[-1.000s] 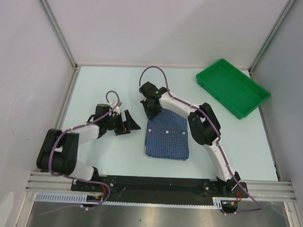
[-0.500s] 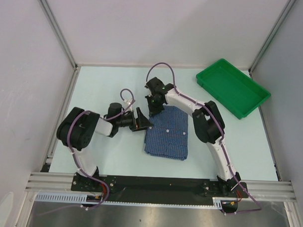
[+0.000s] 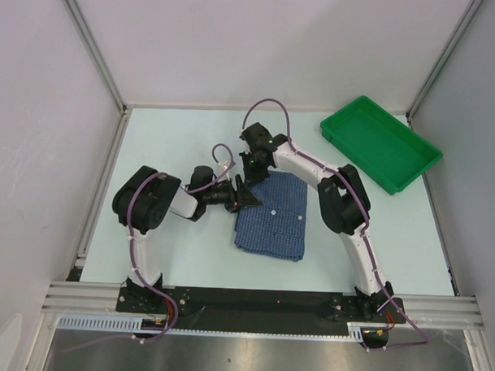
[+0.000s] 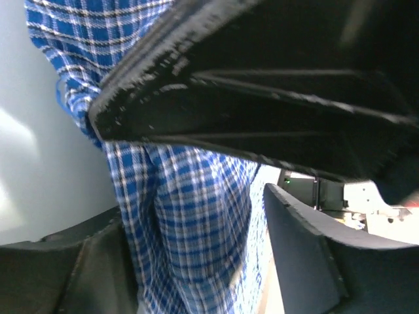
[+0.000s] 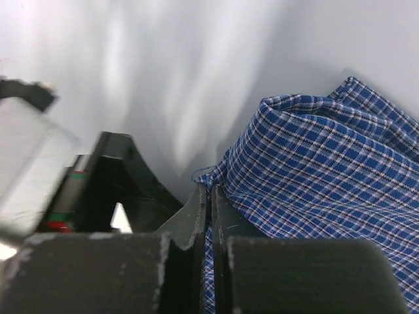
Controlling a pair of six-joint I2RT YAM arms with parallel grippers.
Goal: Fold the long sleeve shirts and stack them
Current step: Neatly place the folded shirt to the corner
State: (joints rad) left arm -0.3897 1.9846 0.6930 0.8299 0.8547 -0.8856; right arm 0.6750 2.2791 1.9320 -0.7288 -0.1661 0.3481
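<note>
The blue checked long sleeve shirt (image 3: 272,216) lies folded into a rectangle on the table in the top view. My right gripper (image 3: 252,171) is shut on its far left corner; in the right wrist view the pads (image 5: 211,196) pinch the shirt's edge (image 5: 314,163). My left gripper (image 3: 245,195) is open at the shirt's left edge, just below the right gripper. In the left wrist view the shirt cloth (image 4: 190,216) runs between my open left gripper (image 4: 196,261). The right gripper's black body (image 4: 262,85) fills the top of that view.
A green plastic tray (image 3: 380,143) stands at the far right of the table. Grey walls and metal posts close in the table on three sides. The arm bases sit on the black rail at the near edge.
My left gripper has swung right, from apart from the shirt to its far left edge. The right gripper has stayed at the shirt's far left corner, shifting slightly toward the far side.
</note>
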